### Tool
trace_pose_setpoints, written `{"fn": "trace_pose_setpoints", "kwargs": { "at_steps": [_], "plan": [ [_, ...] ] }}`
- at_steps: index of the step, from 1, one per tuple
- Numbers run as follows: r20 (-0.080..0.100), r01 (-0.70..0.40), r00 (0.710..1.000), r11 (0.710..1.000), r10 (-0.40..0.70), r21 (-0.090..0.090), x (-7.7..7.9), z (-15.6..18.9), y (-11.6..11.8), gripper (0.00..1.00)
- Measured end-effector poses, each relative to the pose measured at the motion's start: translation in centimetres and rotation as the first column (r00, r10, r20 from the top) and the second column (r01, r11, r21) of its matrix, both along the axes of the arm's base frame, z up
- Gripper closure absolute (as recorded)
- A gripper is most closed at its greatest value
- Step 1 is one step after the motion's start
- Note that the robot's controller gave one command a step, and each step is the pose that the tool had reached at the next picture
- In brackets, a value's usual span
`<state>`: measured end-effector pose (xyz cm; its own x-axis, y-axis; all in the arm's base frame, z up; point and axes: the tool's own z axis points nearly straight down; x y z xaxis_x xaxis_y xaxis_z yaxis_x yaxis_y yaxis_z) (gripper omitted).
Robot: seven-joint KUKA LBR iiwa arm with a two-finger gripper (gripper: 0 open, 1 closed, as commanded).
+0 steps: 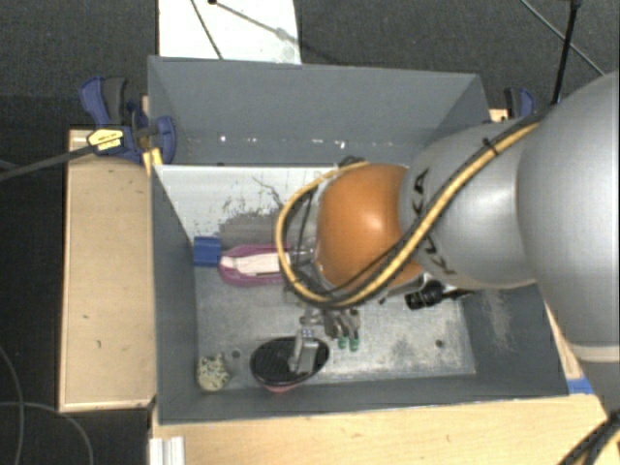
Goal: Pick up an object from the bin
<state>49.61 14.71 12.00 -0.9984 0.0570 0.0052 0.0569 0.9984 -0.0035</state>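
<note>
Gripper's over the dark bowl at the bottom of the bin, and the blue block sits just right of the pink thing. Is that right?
Not quite. The camera view shows the blue block just left of the pink thing, not right of it. The rest holds: the gripper is over the dark bowl at the bottom of the bin.

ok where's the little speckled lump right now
In the camera view the speckled lump sits in the near-left corner of the bin, just left of the dark round bowl.
</note>
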Motion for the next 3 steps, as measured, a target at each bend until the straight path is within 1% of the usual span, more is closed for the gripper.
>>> {"fn": "trace_pose_setpoints", "kwargs": {
  "at_steps": [1, 2, 3],
  "plan": [
    [0.011, 0.169, 0.986, 0.986, -0.169, 0.007, -1.9, 9.7, 1.1, 0.0],
    [0.001, 0.355, 0.935, 0.935, -0.355, 0.001, -1.7, 0.5, 1.3, 0.0],
    [0.003, 0.12, 0.993, 0.993, -0.12, 0.007, -2.0, -4.7, -0.3, 0.0]
  ]
}}
